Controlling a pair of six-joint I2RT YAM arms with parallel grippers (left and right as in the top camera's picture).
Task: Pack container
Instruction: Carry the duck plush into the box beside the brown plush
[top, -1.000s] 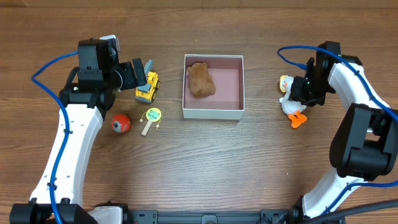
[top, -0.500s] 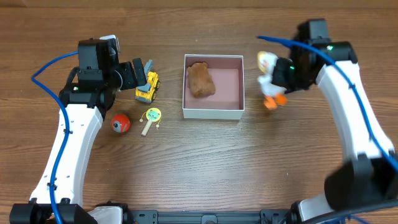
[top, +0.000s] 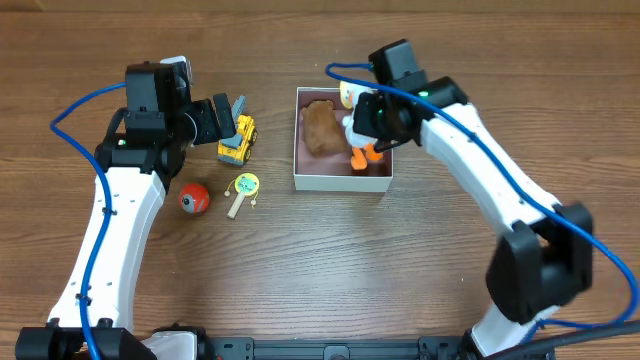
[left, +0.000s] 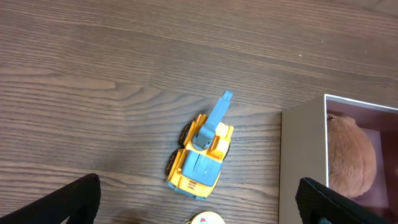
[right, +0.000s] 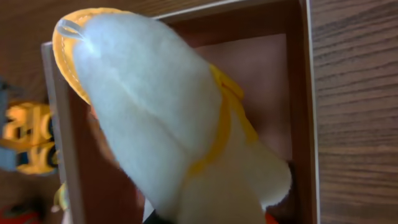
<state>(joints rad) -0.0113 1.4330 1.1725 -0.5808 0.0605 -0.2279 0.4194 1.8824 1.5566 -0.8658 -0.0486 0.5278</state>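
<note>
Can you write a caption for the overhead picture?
The right gripper holds a plush duck over the container, with a brown plush toy inside.

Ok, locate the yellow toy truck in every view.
Overhead: yellow toy truck left of centre, beside the container's left wall.
Left wrist: truck at centre, container at right.
Right wrist: truck blurred at left edge, beyond the container's wall.
Shared landmark: the container.

right tool (top: 374, 120) swung leftward, duck plush (top: 351, 127) now over container (top: 340, 181)
</note>
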